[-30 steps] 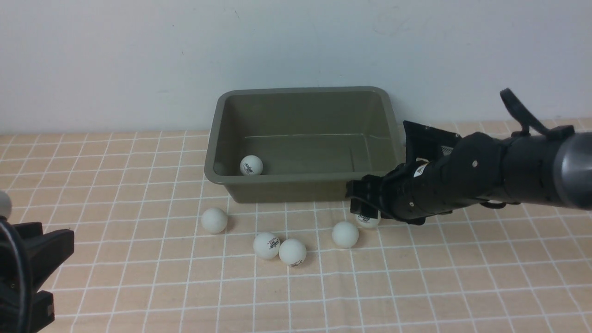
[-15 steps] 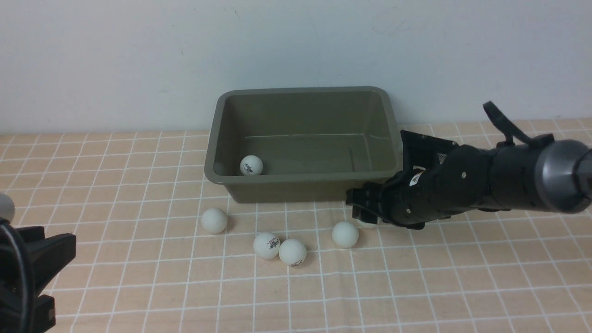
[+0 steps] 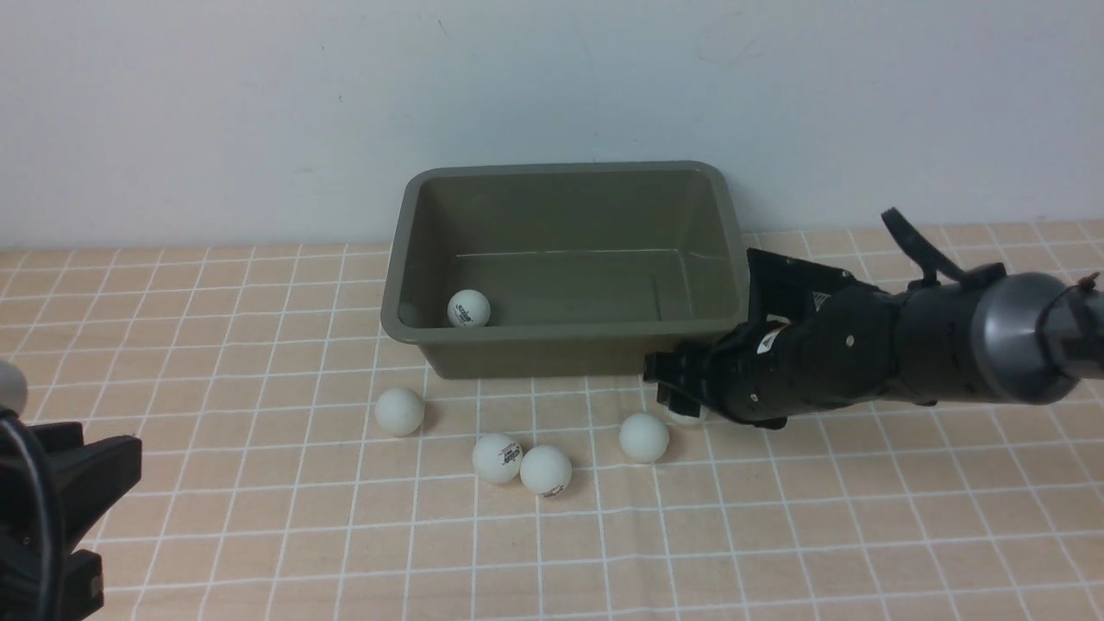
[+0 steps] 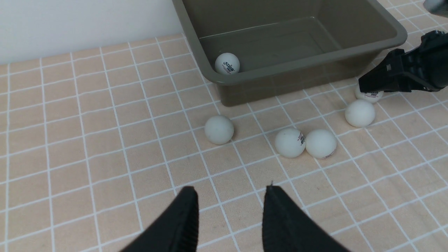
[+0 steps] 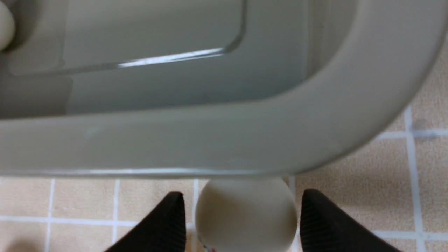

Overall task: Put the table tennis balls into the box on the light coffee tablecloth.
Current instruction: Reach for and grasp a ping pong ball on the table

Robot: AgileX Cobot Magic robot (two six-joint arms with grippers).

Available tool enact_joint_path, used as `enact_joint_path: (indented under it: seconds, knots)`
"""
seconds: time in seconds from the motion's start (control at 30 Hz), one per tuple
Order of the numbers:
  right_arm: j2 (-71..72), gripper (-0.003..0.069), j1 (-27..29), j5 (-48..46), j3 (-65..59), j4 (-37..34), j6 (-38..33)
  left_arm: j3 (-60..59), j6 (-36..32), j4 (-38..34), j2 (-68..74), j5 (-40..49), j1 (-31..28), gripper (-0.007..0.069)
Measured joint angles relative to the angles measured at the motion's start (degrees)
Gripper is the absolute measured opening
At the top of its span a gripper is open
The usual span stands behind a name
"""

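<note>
The olive-grey box (image 3: 414, 332) stands on the light coffee tablecloth (image 3: 776, 535) with one table tennis ball (image 3: 468, 308) in its near left corner. Several more white balls lie in front of it: (image 3: 399, 410), (image 3: 498, 458), (image 3: 545, 470), (image 3: 643, 437). My right gripper (image 3: 677, 390) is low at the box's near right corner. In the right wrist view it (image 5: 243, 192) is open, straddling a ball (image 5: 246, 215) that rests on the cloth against the box wall (image 5: 210, 140); slim gaps show at both fingers. My left gripper (image 4: 229, 189) hangs open and empty over bare cloth.
A white wall rises right behind the box. The left arm's black body (image 3: 52, 509) fills the lower left corner of the front view. The right arm (image 3: 949, 345) stretches in from the right, just above the cloth.
The right arm has come down and a little left, lowering its fingers around the ball by the box corner, which is now mostly hidden in the front view. The left arm has hardly moved.
</note>
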State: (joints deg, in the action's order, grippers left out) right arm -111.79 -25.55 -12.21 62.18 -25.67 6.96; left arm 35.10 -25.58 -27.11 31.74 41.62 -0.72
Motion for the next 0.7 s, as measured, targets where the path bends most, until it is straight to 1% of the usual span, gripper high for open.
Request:
enact_joint_path:
  seconds: [0.13, 0.23, 0.33, 0.43, 0.5, 0.53, 0.63, 0.7]
  knots:
    - [-0.7, 0.0401, 0.0, 0.0, 0.0, 0.0, 0.04, 0.0, 0.0, 0.0, 0.0, 0.0, 0.0, 0.0206]
    - [-0.75, 0.0358, 0.0, -0.33, 0.0, 0.0, 0.04, 0.0, 0.0, 0.0, 0.0, 0.0, 0.0, 0.0206]
    - [-0.6, 0.0357, 0.34, -1.39, 0.0, 0.43, 0.04, 0.0, 0.0, 0.0, 0.0, 0.0, 0.0, 0.0206]
    - [0.39, 0.0357, 1.75, -4.52, 0.0, 2.37, 0.04, 0.0, 0.0, 0.0, 0.0, 0.0, 0.0, 0.0206]
    - [2.25, 0.0357, 3.94, -9.22, 0.0, 6.63, 0.24, 0.0, 0.0, 0.0, 0.0, 0.0, 0.0, 0.0206]
    - [2.66, 0.0357, 4.35, -9.22, 0.0, 7.02, 0.27, 0.0, 0.0, 0.0, 0.0, 0.0, 0.0, 0.0206]
    - [6.77, 0.0357, 7.74, -15.09, 0.0, 13.54, 0.49, 0.0, 0.0, 0.0, 0.0, 0.0, 0.0, 0.0206]
    - [9.5, 0.0357, 9.23, -17.83, 0.0, 15.74, 0.42, 0.0, 0.0, 0.0, 0.0, 0.0, 0.0, 0.0206]
